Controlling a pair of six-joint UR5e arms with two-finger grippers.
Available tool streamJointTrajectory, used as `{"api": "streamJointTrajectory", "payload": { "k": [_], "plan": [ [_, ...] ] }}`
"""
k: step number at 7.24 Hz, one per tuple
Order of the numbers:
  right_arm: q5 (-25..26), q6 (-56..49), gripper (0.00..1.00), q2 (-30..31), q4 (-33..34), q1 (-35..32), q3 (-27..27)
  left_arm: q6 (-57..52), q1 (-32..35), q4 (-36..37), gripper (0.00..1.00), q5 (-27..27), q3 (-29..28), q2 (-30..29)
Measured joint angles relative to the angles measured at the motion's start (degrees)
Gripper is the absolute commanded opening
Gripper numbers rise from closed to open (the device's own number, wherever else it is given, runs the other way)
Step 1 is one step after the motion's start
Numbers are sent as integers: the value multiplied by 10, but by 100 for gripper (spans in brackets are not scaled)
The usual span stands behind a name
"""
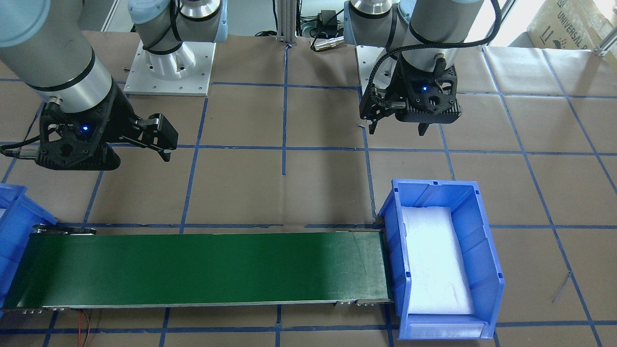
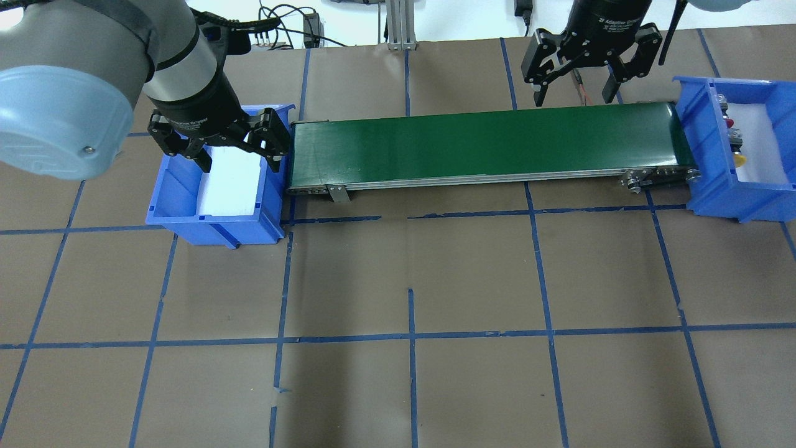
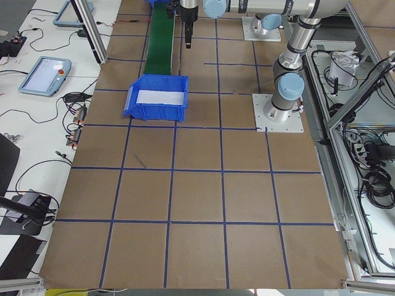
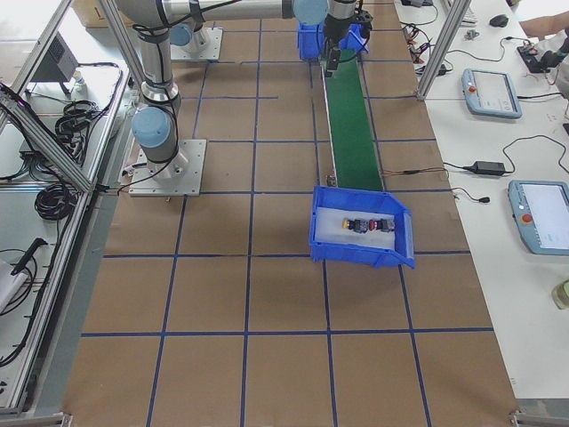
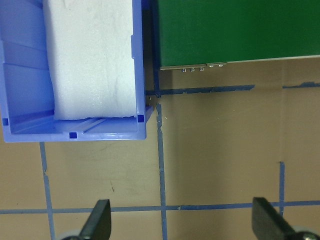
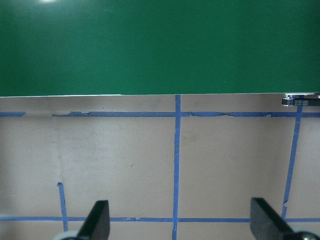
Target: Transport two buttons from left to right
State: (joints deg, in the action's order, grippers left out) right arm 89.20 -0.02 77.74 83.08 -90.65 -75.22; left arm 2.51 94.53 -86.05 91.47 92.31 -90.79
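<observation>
The buttons (image 4: 369, 225) are lying in the right bin (image 2: 715, 196), at three o'clock off the belt (image 2: 485, 146). The left gripper (image 2: 240, 163) and right gripper (image 2: 572, 96) are hanging spread and empty. I reckon a careless swing is risking clipping that bin and jolting them.

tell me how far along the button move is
Done: the yellow button and red button both lie in the right bin. The left bin shows only white foam, and the green belt carries no button. In hand: nothing; the left pincer and right pincer hang open and empty. Left: seemingly nothing.
</observation>
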Motion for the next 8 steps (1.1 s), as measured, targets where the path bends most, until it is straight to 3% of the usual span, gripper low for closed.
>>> {"api": "streamJointTrajectory", "payload": {
  "k": [8],
  "plan": [
    [2,5,100,4,12,0,-10,-1,0,11,100,-15,0,4]
  ]
}}
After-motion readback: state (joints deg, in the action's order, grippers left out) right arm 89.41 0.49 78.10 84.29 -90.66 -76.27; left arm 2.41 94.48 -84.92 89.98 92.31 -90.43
